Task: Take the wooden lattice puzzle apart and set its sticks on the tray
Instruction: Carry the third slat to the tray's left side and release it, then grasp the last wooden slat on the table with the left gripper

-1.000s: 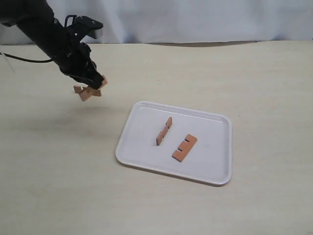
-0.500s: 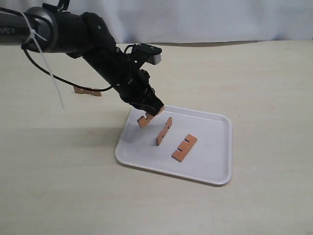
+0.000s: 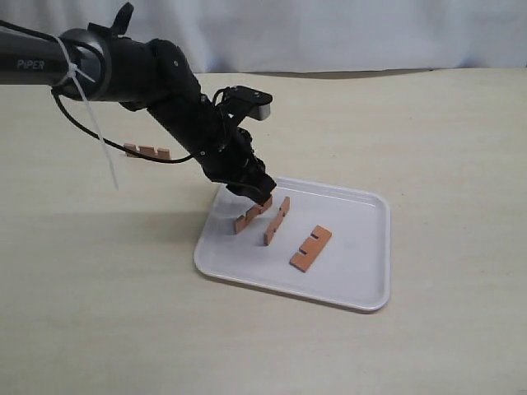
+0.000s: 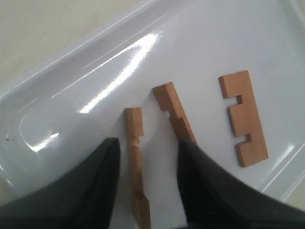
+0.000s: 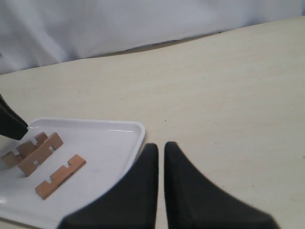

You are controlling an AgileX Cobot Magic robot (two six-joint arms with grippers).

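Three reddish-brown notched sticks are on the white tray [image 3: 346,280]: one on edge [image 3: 249,217], one beside it [image 3: 277,220], one flat [image 3: 310,248]. A fourth stick [image 3: 146,151] lies on the table at the left. No assembled lattice puzzle is in view. My left gripper [image 3: 257,196] hovers just over the leftmost tray stick. In the left wrist view the gripper [image 4: 147,143] is open, and that stick [image 4: 135,157] stands free between the fingers on the tray [image 4: 71,95]. My right gripper [image 5: 161,144] is shut and empty beside the tray's corner [image 5: 136,129]; the exterior view does not show it.
The beige table [image 3: 428,132] runs back to a white curtain [image 3: 346,33]. The left arm and its cable [image 3: 86,127] stretch from the upper left across the table to the tray's far-left part.
The left gripper carried one stick from the table's left to the tray, lowered it beside the others and opened. The other stick stayed on the table.
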